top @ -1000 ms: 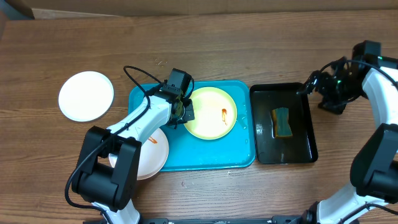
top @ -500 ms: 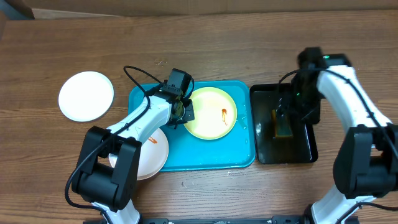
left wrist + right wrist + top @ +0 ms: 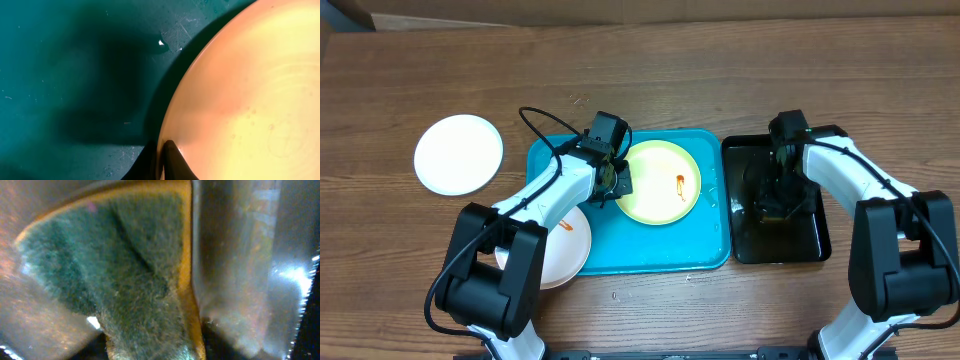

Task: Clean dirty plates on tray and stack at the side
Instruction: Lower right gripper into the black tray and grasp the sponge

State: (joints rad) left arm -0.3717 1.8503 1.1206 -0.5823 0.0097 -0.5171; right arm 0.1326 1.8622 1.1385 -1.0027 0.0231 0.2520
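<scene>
The left end effector [image 3: 618, 182] is clamped on the left rim of the pale yellow-green plate [image 3: 665, 195] on the turquoise tray [image 3: 650, 255], while the right end effector [image 3: 776, 203], about half open and closing, sits over the sponge [image 3: 125, 280] in the black tray [image 3: 815, 240], rightward of that plate

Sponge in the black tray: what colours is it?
The sponge is green on yellow, clearest in the right wrist view.

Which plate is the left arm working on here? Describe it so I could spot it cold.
Find the wide turquoise tray mid-table. The plate lies in its right half, the left gripper at its left rim. It alone is pale yellow-green, with an orange-red smear; the other two plates are white.
</scene>
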